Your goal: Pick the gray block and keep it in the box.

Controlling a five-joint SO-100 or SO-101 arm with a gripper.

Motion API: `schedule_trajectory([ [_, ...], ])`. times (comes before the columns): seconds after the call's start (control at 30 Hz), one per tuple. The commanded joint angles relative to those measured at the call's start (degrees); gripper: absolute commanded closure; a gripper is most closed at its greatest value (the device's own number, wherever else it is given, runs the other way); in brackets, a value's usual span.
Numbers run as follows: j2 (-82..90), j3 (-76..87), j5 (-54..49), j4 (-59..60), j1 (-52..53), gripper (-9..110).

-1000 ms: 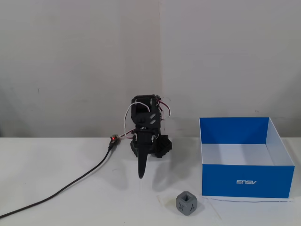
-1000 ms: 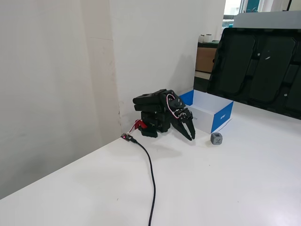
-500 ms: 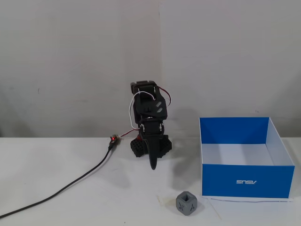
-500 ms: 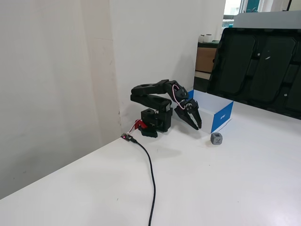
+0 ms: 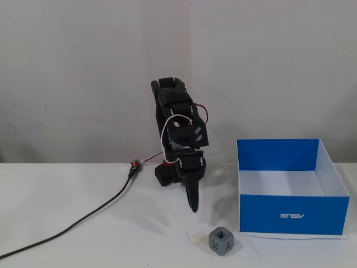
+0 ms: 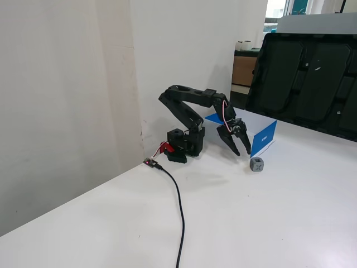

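1. In a fixed view, the gray block (image 5: 221, 241) is seen on the counter (image 5: 83, 223), just beside the near left corner of the box (image 5: 293, 215). The claw (image 5: 193, 209) hangs above and left of it; its opening cannot be told here.
2. In a fixed view, the claw (image 6: 242, 151) is shown parted, empty, near the gray block (image 6: 256, 164). The block is judged light, rigid and smooth; two opposite flat faces are best pinched.
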Motion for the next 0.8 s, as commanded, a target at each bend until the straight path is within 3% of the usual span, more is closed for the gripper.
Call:
schedule_trajectory([
  [0.0,-5.1,-6.9,1.0,-1.1,-2.2,80],
  [0.4,-21.7,-13.9,3.3,-2.4,-6.6,69],
  [0.77,-31.6,-20.7,5.6,-2.4,-9.5,69],
])
